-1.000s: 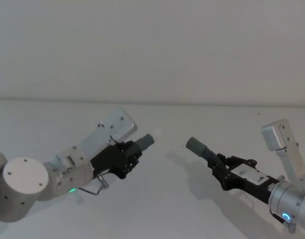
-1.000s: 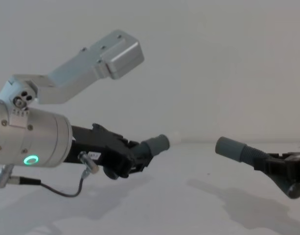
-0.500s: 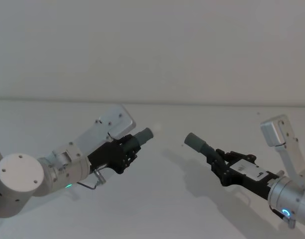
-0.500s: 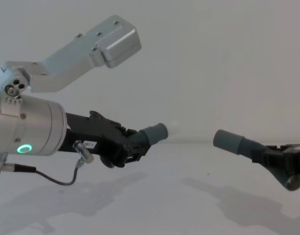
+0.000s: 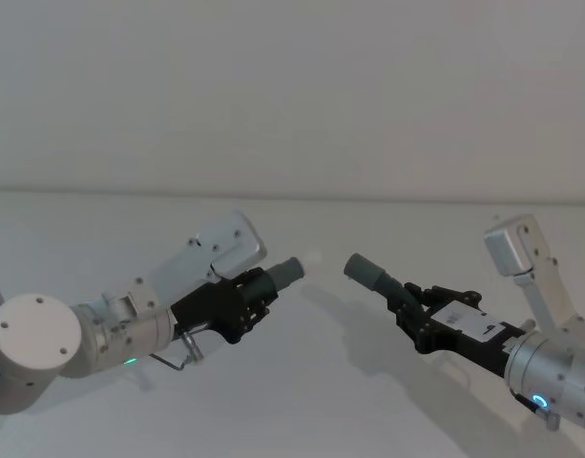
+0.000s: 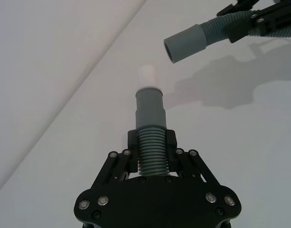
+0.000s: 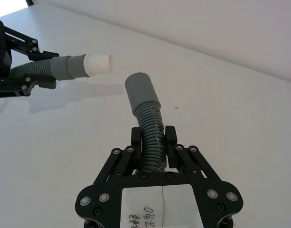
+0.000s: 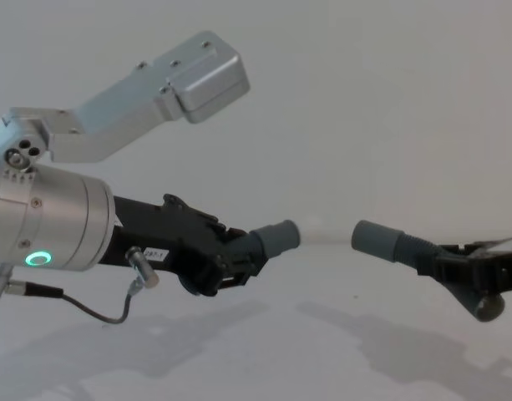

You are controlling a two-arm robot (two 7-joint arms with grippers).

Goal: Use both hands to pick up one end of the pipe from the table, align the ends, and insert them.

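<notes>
While the left gripper [image 5: 246, 298] is clamped on the ribs of the left hose piece [image 5: 278, 275] and the right gripper [image 5: 413, 307] on the ribs of the right hose piece [image 5: 368, 273], both hang above the table [image 5: 302, 410], with their ends facing but apart. Each end tips upward toward the gap, so I'd flatten both onto one line first, then slide the white tip [image 7: 98, 63] squarely into the wide cuff [image 8: 374, 239], slowly
</notes>
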